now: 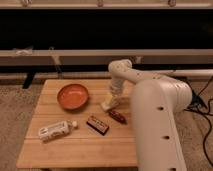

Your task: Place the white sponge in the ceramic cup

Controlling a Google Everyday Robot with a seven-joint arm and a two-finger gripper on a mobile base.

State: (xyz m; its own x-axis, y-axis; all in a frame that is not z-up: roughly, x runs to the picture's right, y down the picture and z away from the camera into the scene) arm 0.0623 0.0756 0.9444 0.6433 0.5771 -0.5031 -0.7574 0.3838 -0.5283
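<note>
My gripper (pixel 113 96) hangs low over the middle of the wooden table (pixel 75 150), just right of the orange bowl. The white sponge (pixel 107 105), a small pale cream block, lies right under the gripper tip and touches it or nearly does. I cannot tell whether it is gripped. The ceramic cup is out of view, and my large white arm (pixel 155 115) covers the table's right side.
An orange bowl (pixel 72 96) sits at the left rear of the table. A white labelled bottle (pixel 56 130) lies at the front left. A dark brown bar (pixel 97 124) and a small reddish-brown object (pixel 117 116) lie in front of the gripper. A dark wall with rails stands behind.
</note>
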